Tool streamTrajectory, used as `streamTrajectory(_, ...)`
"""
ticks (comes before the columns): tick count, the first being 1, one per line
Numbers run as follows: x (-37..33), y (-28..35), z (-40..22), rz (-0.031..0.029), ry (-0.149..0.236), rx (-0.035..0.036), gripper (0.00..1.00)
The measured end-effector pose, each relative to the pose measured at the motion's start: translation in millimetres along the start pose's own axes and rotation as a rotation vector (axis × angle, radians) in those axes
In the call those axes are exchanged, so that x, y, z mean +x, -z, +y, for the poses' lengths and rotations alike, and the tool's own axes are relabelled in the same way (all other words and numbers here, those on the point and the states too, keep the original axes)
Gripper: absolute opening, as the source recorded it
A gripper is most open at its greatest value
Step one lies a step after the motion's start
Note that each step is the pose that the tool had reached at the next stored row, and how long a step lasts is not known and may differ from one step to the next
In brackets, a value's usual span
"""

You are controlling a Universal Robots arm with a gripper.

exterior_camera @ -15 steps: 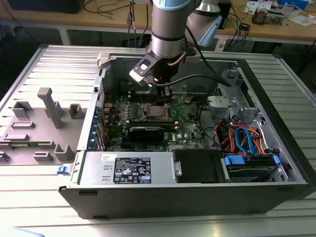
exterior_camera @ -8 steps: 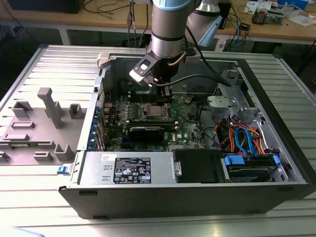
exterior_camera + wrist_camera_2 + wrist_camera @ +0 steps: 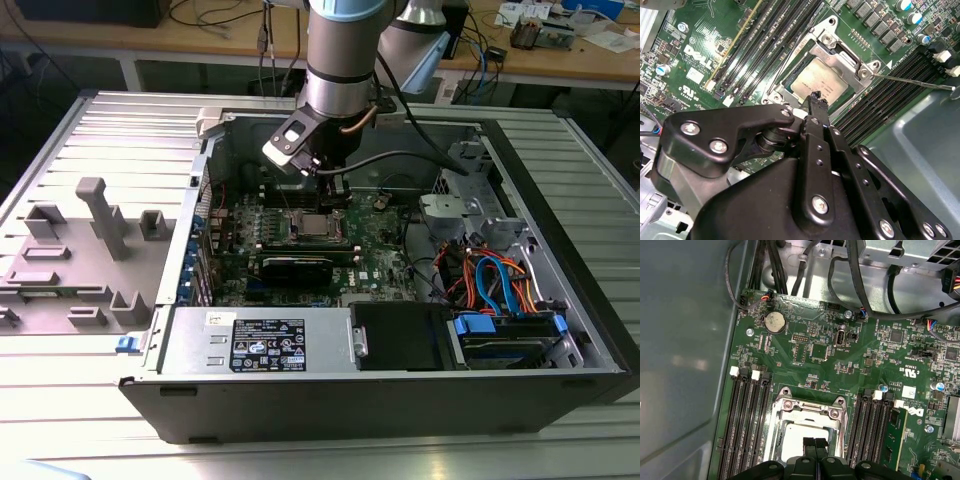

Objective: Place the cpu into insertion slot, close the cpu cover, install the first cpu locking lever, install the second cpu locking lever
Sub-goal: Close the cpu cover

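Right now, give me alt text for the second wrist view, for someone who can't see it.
A black pincer, tips shut together, points at the cpu, which lies framed by the lowered cpu cover. A thin metal lever juts out from the cover's corner, and long memory slots flank it on the green board.

The open dark grey metal computer case [image 3: 563,250] leaves the green circuit board [image 3: 785,360] reachable from above. Long black memory slots [image 3: 747,425] crowd two sides of the silvery square cpu cover [image 3: 790,415]. A thin steel lever rod [image 3: 915,81] juts across one bank, and black cable bundles [image 3: 775,265] loop past the board's edge beside the grey-green case wall [image 3: 685,340]
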State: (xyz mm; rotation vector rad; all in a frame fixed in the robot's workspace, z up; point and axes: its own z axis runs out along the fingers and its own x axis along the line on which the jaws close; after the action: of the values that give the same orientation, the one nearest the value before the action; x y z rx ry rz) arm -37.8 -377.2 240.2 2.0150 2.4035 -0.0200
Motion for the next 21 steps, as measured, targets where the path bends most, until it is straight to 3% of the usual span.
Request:
streamTrajectory(14, 0.0, 0.0, 0.0, 0.0, 0.008, -0.0001, 0.11)
streamTrajectory(18, 0.0, 0.0, 0.0, -0.0002, 0.042, -0.0005, 0.11)
streamTrajectory(21, 0.0, 0.0, 0.0, -0.0003, 0.045, -0.0005, 0.11)
